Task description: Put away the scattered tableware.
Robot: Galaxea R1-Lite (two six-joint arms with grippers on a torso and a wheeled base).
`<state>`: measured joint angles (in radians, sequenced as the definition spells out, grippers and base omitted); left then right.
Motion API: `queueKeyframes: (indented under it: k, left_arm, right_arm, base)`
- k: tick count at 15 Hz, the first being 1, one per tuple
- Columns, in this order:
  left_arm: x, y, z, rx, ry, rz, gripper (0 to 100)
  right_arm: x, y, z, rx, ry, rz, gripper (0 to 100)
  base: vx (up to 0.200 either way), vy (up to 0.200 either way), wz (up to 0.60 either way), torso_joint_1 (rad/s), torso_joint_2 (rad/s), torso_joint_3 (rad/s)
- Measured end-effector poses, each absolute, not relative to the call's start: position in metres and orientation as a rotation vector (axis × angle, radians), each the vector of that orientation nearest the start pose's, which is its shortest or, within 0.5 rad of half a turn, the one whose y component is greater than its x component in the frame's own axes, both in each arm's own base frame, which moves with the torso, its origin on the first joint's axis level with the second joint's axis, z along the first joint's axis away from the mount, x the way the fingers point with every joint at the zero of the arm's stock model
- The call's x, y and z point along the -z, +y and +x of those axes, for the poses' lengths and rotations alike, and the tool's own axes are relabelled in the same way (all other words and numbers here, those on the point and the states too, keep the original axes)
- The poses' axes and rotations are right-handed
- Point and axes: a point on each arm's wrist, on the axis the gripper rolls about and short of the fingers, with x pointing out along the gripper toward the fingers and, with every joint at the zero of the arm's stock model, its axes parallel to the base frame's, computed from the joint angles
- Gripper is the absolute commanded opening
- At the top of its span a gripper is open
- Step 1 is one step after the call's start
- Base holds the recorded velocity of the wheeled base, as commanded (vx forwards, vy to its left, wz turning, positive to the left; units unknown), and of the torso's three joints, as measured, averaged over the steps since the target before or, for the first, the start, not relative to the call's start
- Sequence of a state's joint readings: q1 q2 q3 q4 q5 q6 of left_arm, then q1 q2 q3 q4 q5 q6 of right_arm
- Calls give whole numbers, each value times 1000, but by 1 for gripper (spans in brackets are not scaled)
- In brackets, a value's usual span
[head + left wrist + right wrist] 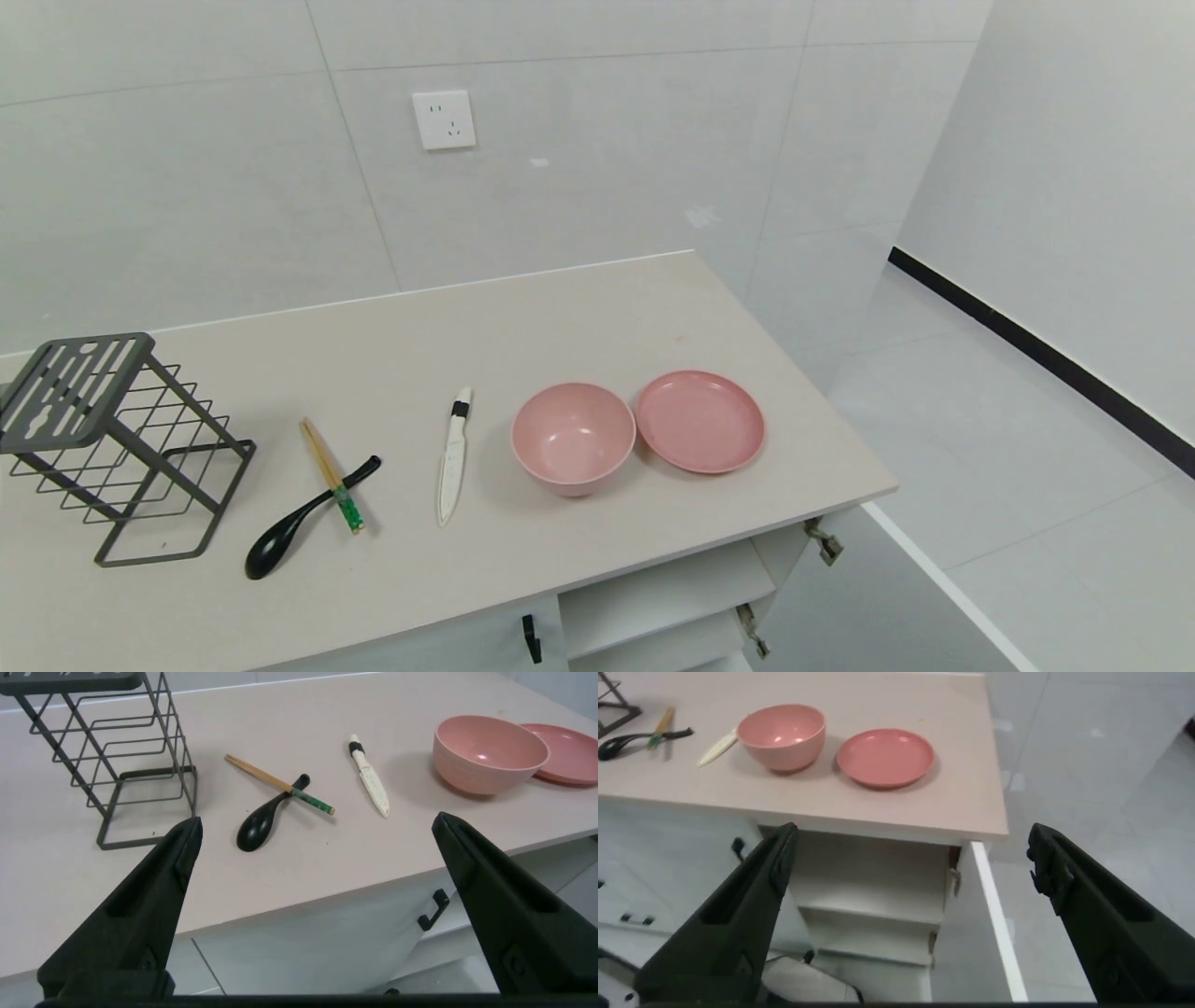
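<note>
On the beige counter [560, 317] lie wooden chopsticks [327, 467] crossed over a black spoon [280, 541], then a white knife [453, 462], a pink bowl [572, 439] and a pink plate [700, 420] beside it. My left gripper [313, 905] is open, hanging in front of the counter's edge, facing the spoon [257, 829] and knife [371, 779]. My right gripper [910, 905] is open too, out in front of the counter, facing the bowl [782, 735] and plate [885, 758]. Nothing sits between either pair of fingers.
A dark wire rack [75, 387] with a slotted top stands at the counter's left end. Below the plate the cabinet is open, showing white shelves [868, 924] and its door [994, 933] swung out. The counter ends just right of the plate, with tiled floor beyond.
</note>
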<state>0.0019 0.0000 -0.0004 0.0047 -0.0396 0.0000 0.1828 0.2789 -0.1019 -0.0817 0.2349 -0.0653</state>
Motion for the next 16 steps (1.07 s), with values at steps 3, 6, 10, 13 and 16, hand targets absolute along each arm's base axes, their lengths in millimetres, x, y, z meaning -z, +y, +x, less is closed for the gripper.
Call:
queueKeyframes:
  k: [3, 6, 10, 13, 16]
  left_arm:
    - [-75, -1, -23, 38, 4, 2, 100]
    - [-75, -1, -23, 40, 4, 16, 100]
    - [-75, -1, -23, 40, 4, 25, 100]
    - [-75, -1, -23, 40, 4, 27, 100]
    - [-75, -1, -23, 40, 5, 24, 100]
  right_arm:
    - [-129, 8, 12, -459, 88, -64, 100]
    - [-143, 14, 36, -469, 69, -67, 100]
    - [-145, 22, 69, -484, 122, -74, 100]
    - [-137, 27, 90, -497, 207, -84, 100]
    - [-128, 31, 109, -501, 281, -99, 100]
  base:
    - [0, 0, 0, 0, 0, 0]
    - [0, 0, 0, 0, 0, 0]
    - [0, 0, 0, 0, 0, 0]
    - [0, 0, 0, 0, 0, 0]
    - [0, 0, 0, 0, 0, 0]
